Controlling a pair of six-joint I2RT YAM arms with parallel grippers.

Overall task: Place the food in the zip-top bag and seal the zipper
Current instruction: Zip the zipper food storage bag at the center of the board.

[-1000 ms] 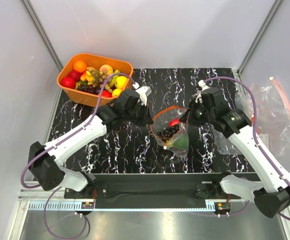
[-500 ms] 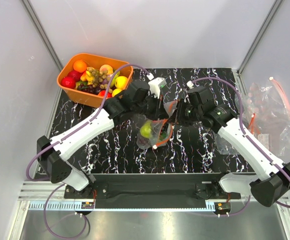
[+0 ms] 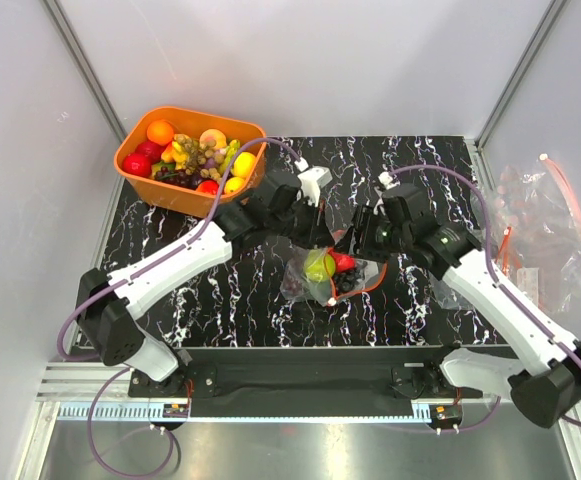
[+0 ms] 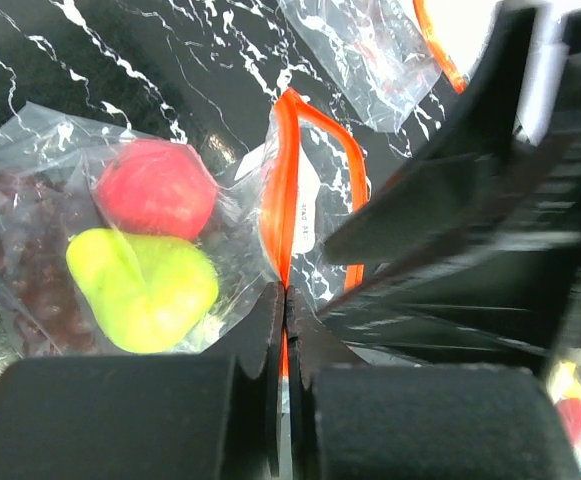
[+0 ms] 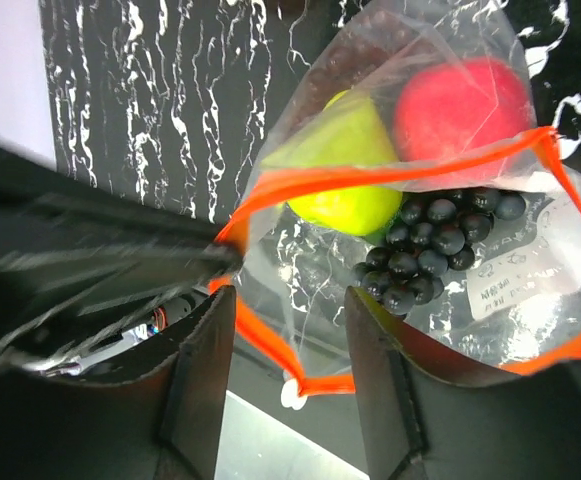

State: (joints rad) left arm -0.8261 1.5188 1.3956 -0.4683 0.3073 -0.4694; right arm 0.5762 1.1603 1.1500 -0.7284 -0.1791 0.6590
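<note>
Bag (image 3: 315, 278) rightward; zipper (image 5: 390, 171) partly behind left hand (image 4: 282, 300)

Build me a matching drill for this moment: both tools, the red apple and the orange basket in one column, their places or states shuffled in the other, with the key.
Column one
1. left tool
2. right tool
3. red apple
4. orange basket

Column two
A. inside the clear bag
B. open, the orange zipper strip running between its fingers
C. at the far left corner of the table
D. shut on the orange zipper strip

Pairs: 1-D, 2-B, 3-A, 4-C
</note>
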